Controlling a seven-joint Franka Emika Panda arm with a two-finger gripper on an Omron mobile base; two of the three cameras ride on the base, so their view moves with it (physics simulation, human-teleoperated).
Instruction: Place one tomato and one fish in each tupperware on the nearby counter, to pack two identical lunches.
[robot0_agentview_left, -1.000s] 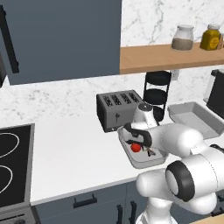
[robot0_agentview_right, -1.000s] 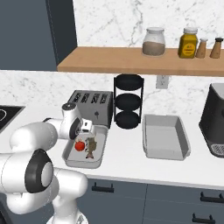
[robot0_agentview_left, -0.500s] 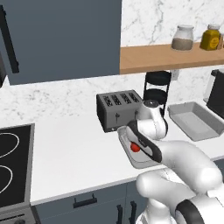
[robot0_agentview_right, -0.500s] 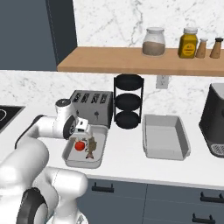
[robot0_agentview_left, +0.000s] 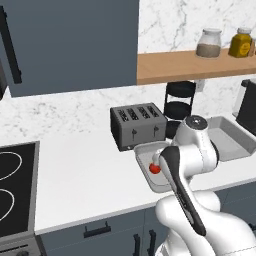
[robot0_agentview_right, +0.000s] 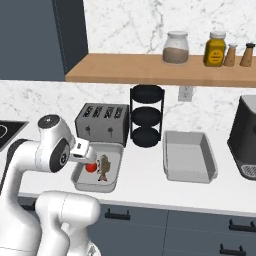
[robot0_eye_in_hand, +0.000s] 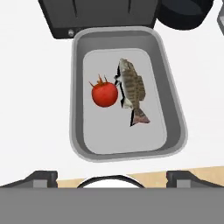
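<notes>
Grey toaster (robot0_eye_in_hand: 98, 15) just behind tupperware (robot0_eye_in_hand: 173, 109) holding tomato (robot0_eye_in_hand: 104, 95) and fish (robot0_eye_in_hand: 131, 89); end effector (robot0_eye_in_hand: 111, 177) released.

kitchen | toaster (robot0_agentview_right: 102, 123) | stovetop (robot0_agentview_left: 12, 192) | counter (robot0_agentview_left: 85, 175) | shelf jars (robot0_agentview_right: 176, 48)

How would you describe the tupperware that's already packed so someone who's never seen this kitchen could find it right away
Start at the slotted grey toaster standing on the white counter. Right in front of it sits a shallow grey tupperware holding a red tomato beside a speckled brown fish. The other tupperware, to the right past the black tiered rack, holds nothing.
</notes>
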